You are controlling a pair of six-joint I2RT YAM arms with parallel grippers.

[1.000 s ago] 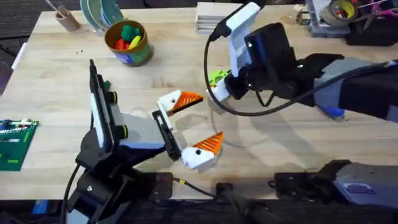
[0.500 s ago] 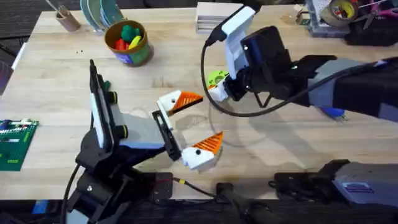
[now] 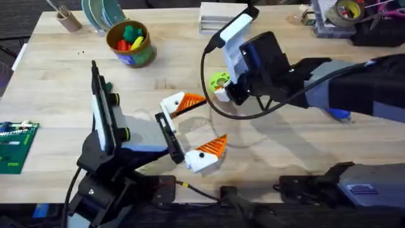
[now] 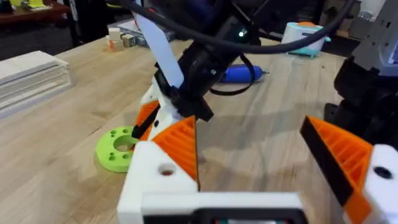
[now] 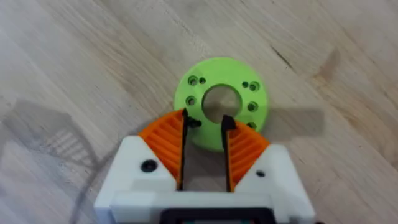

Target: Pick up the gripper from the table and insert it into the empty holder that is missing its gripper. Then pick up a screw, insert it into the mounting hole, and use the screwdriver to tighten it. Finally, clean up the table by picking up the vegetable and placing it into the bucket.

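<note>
Light wooden table point(image 3: 57, 69) with bucket point(image 3: 131, 43), green ring point(image 3: 219, 81), blue screwdriver point(image 3: 338, 114).

No text, brand, number or sign can be read here. The blue-green label on the bucket point(image 3: 131, 43) is too small to make out, the white sticker on the arm base point(image 3: 362, 190) near the lower right corner shows only unreadable marks, and the green circuit board point(image 3: 14, 145) carries no legible print.
</note>
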